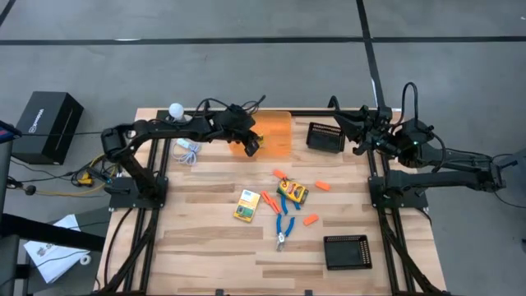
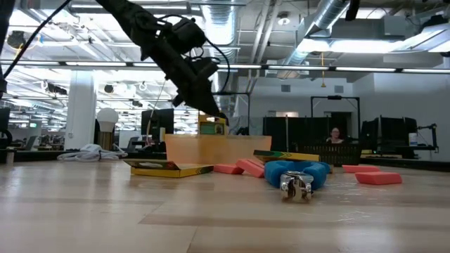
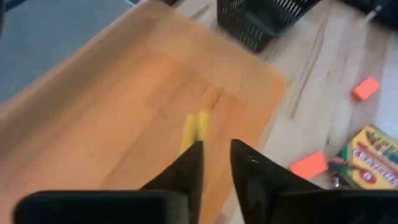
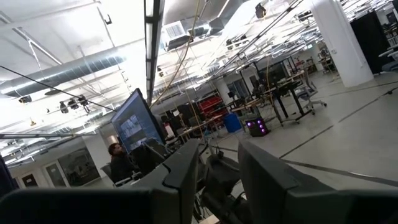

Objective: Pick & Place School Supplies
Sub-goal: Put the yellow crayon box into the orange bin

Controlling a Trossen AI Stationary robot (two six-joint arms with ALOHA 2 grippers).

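My left gripper (image 3: 214, 144) hangs over the translucent orange bin (image 1: 278, 134), pointing down into it, its fingers parted. A small yellow-and-green item (image 2: 212, 127), blurred (image 3: 196, 127), is right at its fingertips above the bin floor. On the table lie a flat yellow box (image 1: 246, 205), a crayon box (image 1: 292, 192), blue-handled pliers (image 1: 285, 227) and several orange stubs (image 1: 321, 186). My right gripper (image 4: 217, 155) waits raised at the back right (image 1: 362, 136), open and holding nothing. My left gripper comes slanting down from the table's left over the bin. The yellow item (image 3: 196, 127) shows just past one fingertip (image 3: 193, 155), clear of the bin floor. I cannot tell whether the fingers touch it.
One black ribbed tray (image 1: 325, 136) stands right of the bin, and another (image 1: 348, 252) stands at the near right. A white bulb-shaped thing (image 1: 175, 109) and a coiled white cord (image 1: 189, 152) lie at the far left. Bare wood lies along the near edge.
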